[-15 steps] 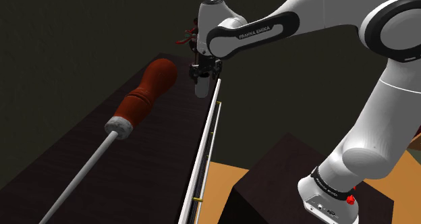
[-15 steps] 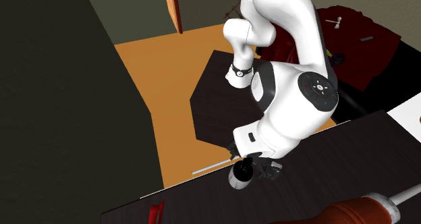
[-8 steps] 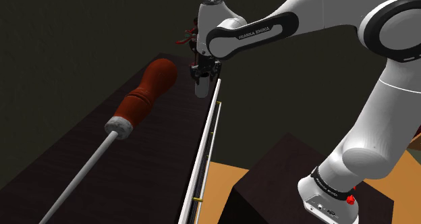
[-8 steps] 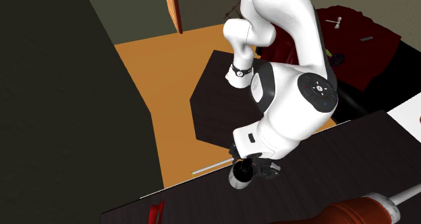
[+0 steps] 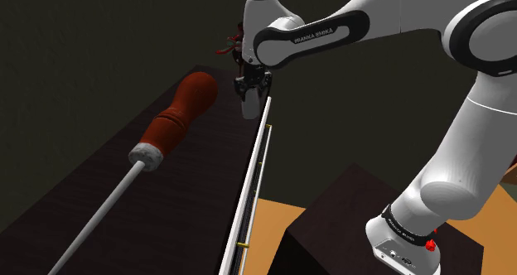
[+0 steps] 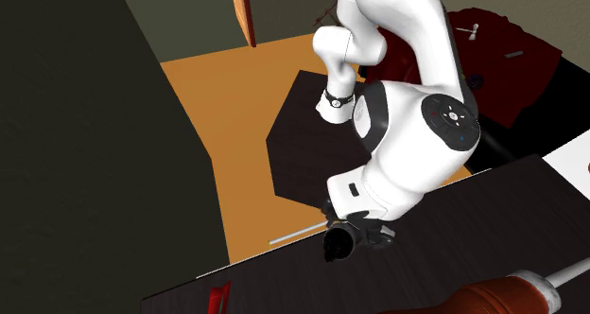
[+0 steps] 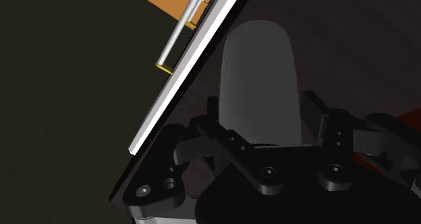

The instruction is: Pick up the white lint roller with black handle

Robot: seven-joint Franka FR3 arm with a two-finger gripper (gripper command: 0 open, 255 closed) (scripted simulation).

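**Lifting begun: roller in grip, hand a touch higher**

Lint roller (image 7: pixel 260 71), pale grey, sits clasped between the two fingers of the hand (image 7: pixel 263 118). It points away from the hand, over the dark table (image 5: pixel 99 174) just beside the white edge strip (image 5: pixel 247 199).

Change over the last second: hand and roller stand slightly higher in the shoulder view, with the same grip.

Judgement: grasp made, lift started. Cannot tell whether the roller is clear of the table.

Count: one roller, one hand, one red-handled screwdriver (image 5: pixel 178 112) lying well apart, one table, one stand (image 5: pixel 364 224).
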